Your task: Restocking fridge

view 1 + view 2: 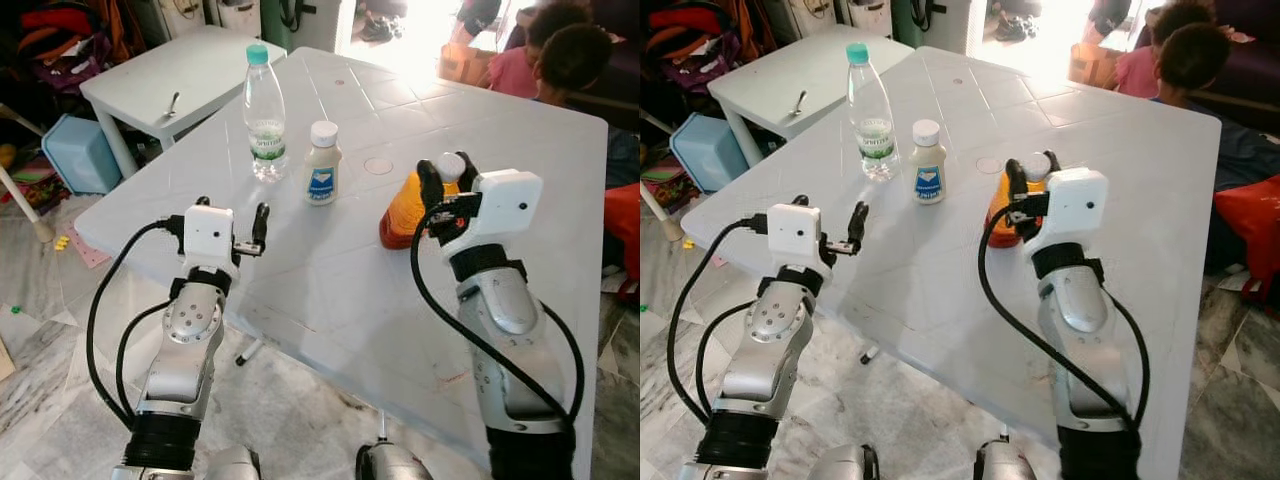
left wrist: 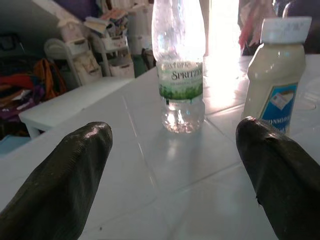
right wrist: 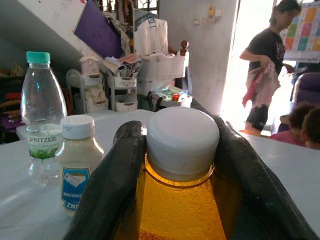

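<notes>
Clamping orange bottle [image 3: 180, 200] – right claw [image 1: 444, 176], upright

White plastic worktop [image 1: 520, 180] on marbled floor [image 1: 40, 400]; smaller white table [image 1: 170, 75] beyond; blue bin [image 1: 75, 150] beside it; bright doorway light behind.

Bare table [image 1: 330, 270] before left gripper [image 1: 232, 215] (fingers spread), water bottle [image 1: 264, 112], mayonnaise bottle [image 1: 322, 163] beyond

Water bottle [image 1: 265, 115] clear glossy plastic; table [image 1: 520, 180] smooth white plastic; floor [image 1: 40, 300] polished marble.
</notes>
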